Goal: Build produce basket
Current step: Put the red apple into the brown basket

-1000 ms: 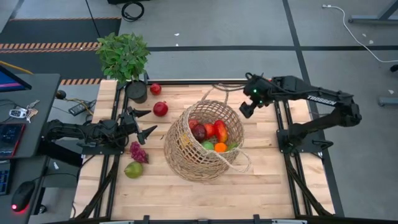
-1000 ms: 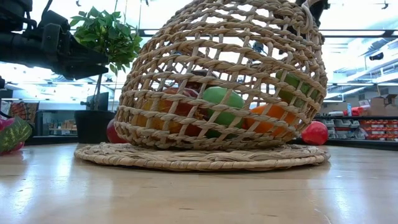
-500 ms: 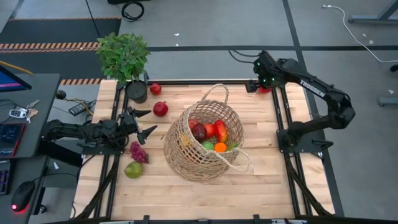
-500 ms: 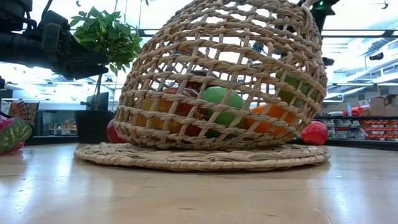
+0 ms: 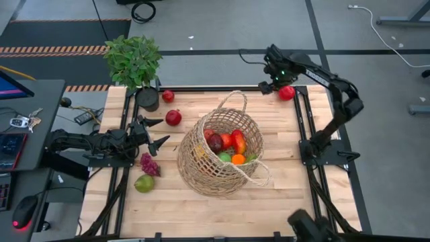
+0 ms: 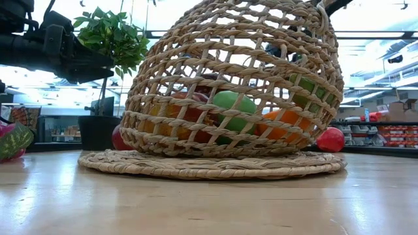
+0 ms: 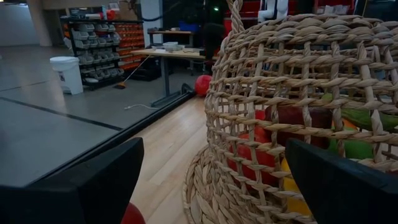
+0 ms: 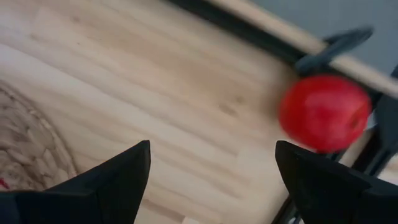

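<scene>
The tan wicker basket [image 5: 218, 153] sits mid-table, slumped with its mouth up and toward the right. It holds several pieces of produce [image 5: 228, 144], red, green and orange. My right gripper [image 5: 272, 85] hangs open, pointing down, at the far right corner just left of a red fruit [image 5: 287, 93], which also shows in the right wrist view [image 8: 323, 112]. Its open fingers [image 8: 124, 180] hold nothing. At the table's left side my left gripper [image 5: 153, 132] waits level and open, aimed at the basket [image 7: 298, 112].
Loose produce lies left of the basket: two red fruits [image 5: 168, 96] [image 5: 173, 117], purple grapes [image 5: 149, 164] and a green pear [image 5: 144, 183]. A potted plant [image 5: 134, 64] stands at the far left corner. Black frame rails [image 5: 300, 114] run along the table's sides.
My right gripper has swung from beside the basket's far right rim toward the table's far edge, sinking a little and rolling at the wrist. It now hangs next to the red fruit in the far right corner, and its fingers stay open. The basket and the produce have not moved.
</scene>
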